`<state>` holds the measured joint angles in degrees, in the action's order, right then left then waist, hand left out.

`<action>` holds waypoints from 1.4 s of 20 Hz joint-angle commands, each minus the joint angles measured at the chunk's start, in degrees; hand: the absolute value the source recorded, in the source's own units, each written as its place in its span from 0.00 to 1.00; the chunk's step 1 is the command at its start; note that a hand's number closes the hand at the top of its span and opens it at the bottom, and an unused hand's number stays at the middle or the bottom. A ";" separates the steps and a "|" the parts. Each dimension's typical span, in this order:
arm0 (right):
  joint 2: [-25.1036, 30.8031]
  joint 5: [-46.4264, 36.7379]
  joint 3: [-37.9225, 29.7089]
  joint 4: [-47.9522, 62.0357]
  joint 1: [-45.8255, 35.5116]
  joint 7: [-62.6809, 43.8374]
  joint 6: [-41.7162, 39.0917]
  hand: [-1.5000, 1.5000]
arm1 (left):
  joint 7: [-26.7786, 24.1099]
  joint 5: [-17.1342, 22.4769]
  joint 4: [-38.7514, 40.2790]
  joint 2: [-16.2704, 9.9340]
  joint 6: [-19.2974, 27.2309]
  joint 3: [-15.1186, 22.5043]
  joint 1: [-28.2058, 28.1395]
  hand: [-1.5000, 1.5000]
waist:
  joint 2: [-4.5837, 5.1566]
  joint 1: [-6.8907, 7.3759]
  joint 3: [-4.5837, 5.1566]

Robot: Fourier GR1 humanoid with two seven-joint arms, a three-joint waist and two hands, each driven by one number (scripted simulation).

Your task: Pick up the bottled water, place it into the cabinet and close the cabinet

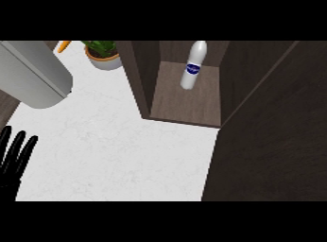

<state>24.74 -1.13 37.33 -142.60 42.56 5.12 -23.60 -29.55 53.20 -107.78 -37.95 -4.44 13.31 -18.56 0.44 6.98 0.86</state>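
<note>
Head view: bottle (193,66) is standing inside cabinet (187,101), upper centre; door (278,132) awaiting closing; left hand (4,158) is resting, fingers apart, lower left.

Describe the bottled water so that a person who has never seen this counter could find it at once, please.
Look first at the dark wooden cabinet at the back of the white counter, whose door is open. Inside it, on the cabinet floor, stands the bottled water, upright. It is the only thing in there: a slim white bottle with a blue label, unlike the potted plant outside to the left.
</note>
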 commanded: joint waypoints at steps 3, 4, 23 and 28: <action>-2.35 -0.43 11.32 -2.09 -5.94 -7.36 -2.25 1.00 | -0.10 2.17 -0.27 -2.53 -3.79 -3.08 -0.58 0.00 | 0.78 2.15 0.11; -2.48 0.41 11.02 -2.55 -6.50 -7.63 -2.23 1.00 | 0.38 1.97 -1.16 -3.19 -4.47 -2.66 -0.93 0.00 | 0.86 2.66 0.07; 2.31 0.60 3.91 -0.74 -22.09 -12.53 -7.51 1.00 | 1.72 2.97 0.65 -6.46 -8.19 -4.92 -0.34 0.00 | 1.38 6.92 0.79; 3.17 0.99 3.10 -1.09 -24.25 -13.16 -8.45 1.00 | 1.98 3.68 1.23 -6.37 -8.63 -5.00 -0.21 0.00 | 1.36 6.45 0.96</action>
<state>30.12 1.06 34.54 -142.34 22.00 -2.71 -32.10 -27.94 56.45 -107.18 -43.95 -12.59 8.58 -18.65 1.72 13.66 1.69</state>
